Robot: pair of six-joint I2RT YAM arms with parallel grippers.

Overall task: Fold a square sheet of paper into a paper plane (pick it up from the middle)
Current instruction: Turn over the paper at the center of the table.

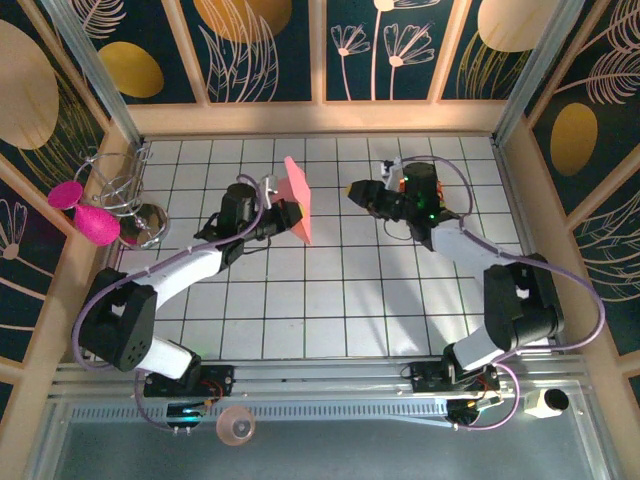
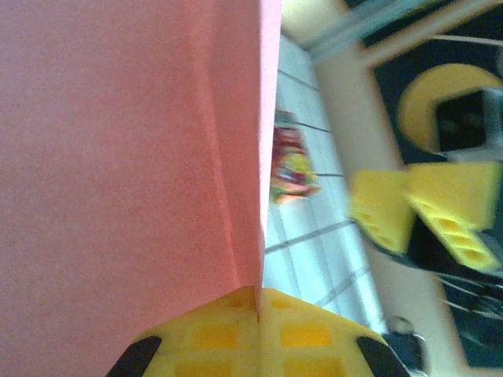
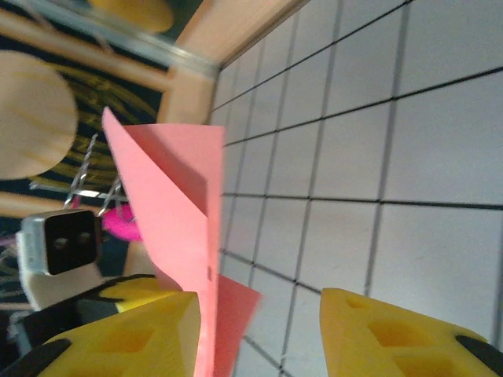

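Observation:
The square sheet of paper [image 1: 298, 200] is salmon pink and stands on edge above the white tiles, left of the middle, with a crease running down it. My left gripper [image 1: 284, 217] is shut on it near its middle. In the left wrist view the yellow fingers [image 2: 299, 338] meet with the paper [image 2: 118, 157] pinched between them. My right gripper [image 1: 356, 190] is open a short way to the right of the sheet, not touching it. In the right wrist view the folded paper [image 3: 169, 212] rises beyond the left finger [image 3: 134, 334], and nothing lies between the jaws.
A red-and-yellow snack packet [image 2: 291, 169] lies on the tiles beyond the sheet. Magenta discs [image 1: 85, 215], a wire stand [image 1: 118, 185] and a metal cup [image 1: 150, 220] crowd the left wall. Wooden walls close the tiled floor [image 1: 330, 310].

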